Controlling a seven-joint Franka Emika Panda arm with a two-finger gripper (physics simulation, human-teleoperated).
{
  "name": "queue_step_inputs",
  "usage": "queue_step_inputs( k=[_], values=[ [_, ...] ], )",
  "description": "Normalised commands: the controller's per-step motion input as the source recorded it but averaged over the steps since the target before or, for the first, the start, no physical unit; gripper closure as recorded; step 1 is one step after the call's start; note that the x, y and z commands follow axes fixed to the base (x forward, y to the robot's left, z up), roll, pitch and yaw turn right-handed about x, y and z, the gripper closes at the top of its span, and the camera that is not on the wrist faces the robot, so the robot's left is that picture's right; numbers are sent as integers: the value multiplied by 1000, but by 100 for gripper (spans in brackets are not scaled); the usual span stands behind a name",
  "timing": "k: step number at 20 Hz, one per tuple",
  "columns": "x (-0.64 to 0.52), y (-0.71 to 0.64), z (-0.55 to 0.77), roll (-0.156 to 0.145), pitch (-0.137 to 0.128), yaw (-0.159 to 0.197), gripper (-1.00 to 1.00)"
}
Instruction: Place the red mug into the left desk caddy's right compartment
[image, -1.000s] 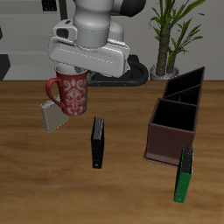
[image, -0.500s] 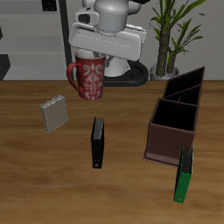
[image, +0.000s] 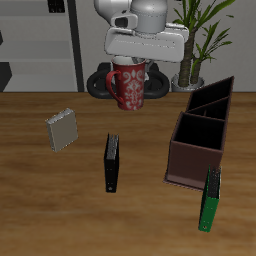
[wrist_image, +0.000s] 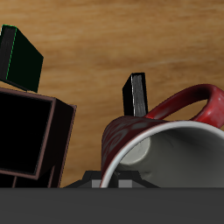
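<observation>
Red mug (image: 129, 85) clamped in fingers (image: 131, 64), high above worktop (image: 60, 200); may clip left desk caddy (image: 200, 135) wall when lowered into right compartment (image: 192, 150).

red mug (image: 129, 86): red, pale speckles, white inside | left desk caddy (image: 203, 133): maroon-brown, black inside | book (image: 210, 200): green

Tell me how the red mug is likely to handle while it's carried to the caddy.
The red mug looks rigid ceramic, so it probably won't flex in the gripper. Its glazed rim, pinched from above, could slip or swing. Its loop handle sticks out sideways, so it may snag the left desk caddy walls when lowered.
</observation>
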Motion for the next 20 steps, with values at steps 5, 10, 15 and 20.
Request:
queue_step_inputs(
  k=[5,10,15,20],
  values=[
    [15,379,-40,-19,19,2,100],
    [75,243,19,-11,8,-25,100],
    [84,416,-38,-52,24,-56,100],
    [29,476,-62,3,16,-6,100]
  ],
)
